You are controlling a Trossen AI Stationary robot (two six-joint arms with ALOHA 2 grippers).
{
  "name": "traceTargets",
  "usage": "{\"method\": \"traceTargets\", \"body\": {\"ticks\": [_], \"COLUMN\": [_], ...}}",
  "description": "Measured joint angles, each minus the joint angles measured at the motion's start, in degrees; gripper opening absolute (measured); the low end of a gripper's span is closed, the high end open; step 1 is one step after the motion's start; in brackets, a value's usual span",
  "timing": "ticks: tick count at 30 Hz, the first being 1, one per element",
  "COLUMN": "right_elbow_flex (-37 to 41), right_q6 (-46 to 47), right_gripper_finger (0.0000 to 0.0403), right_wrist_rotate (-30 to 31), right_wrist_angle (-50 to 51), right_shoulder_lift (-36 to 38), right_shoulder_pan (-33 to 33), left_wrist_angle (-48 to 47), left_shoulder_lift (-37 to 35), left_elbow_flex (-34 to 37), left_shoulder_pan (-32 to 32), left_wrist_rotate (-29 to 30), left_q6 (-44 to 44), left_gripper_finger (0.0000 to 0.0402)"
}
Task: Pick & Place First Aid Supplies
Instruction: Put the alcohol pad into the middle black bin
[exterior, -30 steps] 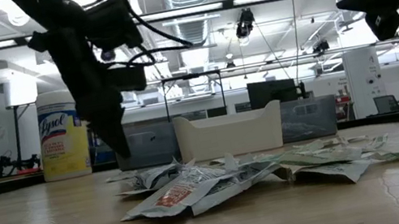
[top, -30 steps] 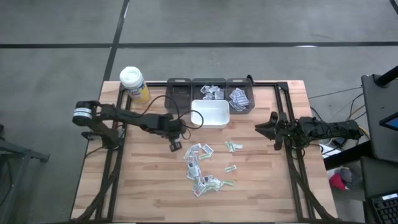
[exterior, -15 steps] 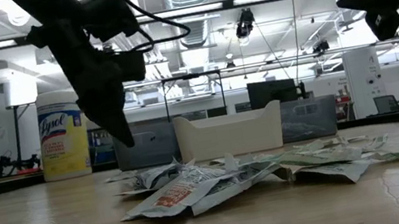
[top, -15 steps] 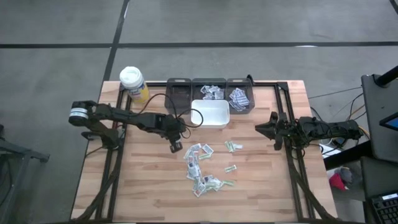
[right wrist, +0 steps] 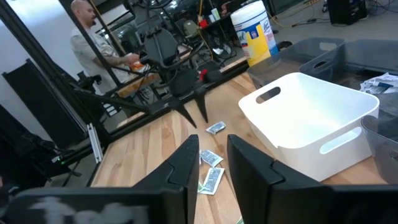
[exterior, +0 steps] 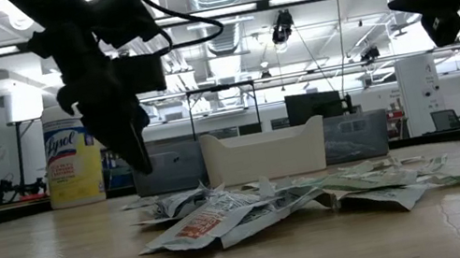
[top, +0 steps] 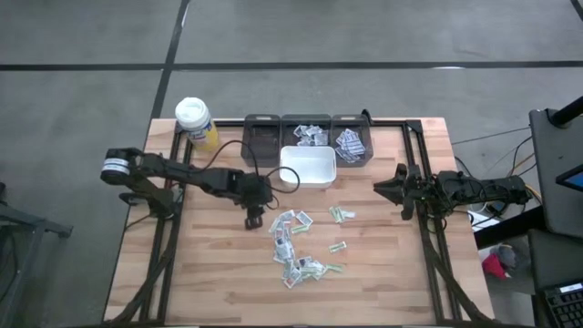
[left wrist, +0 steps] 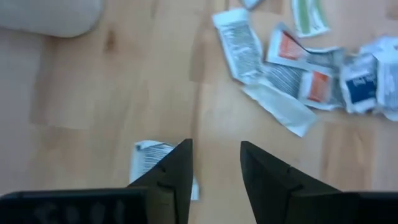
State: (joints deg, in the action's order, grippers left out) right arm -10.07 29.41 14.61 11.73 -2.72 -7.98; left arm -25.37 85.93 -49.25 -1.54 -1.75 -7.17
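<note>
The first aid supplies (top: 296, 244) are small flat paper packets, white-grey with red, green or blue print, lying crumpled in a loose scatter at the middle of the wooden worktop (top: 209, 273). One single packet (left wrist: 151, 163) lies apart from the heap, on the bare wood just beside the left gripper (top: 254, 217), partly covered in the left wrist view by that gripper's own fingers (left wrist: 177, 171); its print is too blurred to read. Those fingers stand apart, released, with nothing between them. More packets fill two of the grey bins (top: 350, 137) behind the white tray (top: 310, 167). The right gripper (top: 386, 189) hangs near the worktop's right edge, well apart from the heap, its fingers parted and holding nothing. Bare wood lies open on either side of the heap. A person (right wrist: 93, 43) stands beyond the worktop.
</note>
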Motion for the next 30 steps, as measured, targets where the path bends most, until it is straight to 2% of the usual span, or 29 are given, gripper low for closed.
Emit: {"method": "traceTargets", "body": {"ticks": [10,17,24,30], "right_elbow_flex": [0.00,0.00,0.00,0.00], "right_q6": [0.00,0.00,0.00,0.00], "right_gripper_finger": [0.0091,0.0078,0.0066,0.0064], "right_wrist_rotate": [0.00,-0.03,-0.02,-0.02], "right_wrist_angle": [0.00,0.00,0.00,0.00], "right_shoulder_lift": [0.00,0.00,0.00,0.00], "right_shoulder_pan": [0.00,-0.01,0.01,0.00], "left_wrist_angle": [-0.52,-1.35,-7.32,-8.95], "left_shoulder_lift": [4.65,8.54,6.25,5.09], "left_elbow_flex": [0.00,-0.20,-3.04,-3.89], "left_shoulder_pan": [1.27,1.36,1.40,1.40], "left_wrist_rotate": [0.97,3.86,2.70,7.90], "left_q6": [1.07,-2.15,-6.00,-3.59], "left_gripper_finger": [0.0126,0.0127,0.0127,0.0126]}}
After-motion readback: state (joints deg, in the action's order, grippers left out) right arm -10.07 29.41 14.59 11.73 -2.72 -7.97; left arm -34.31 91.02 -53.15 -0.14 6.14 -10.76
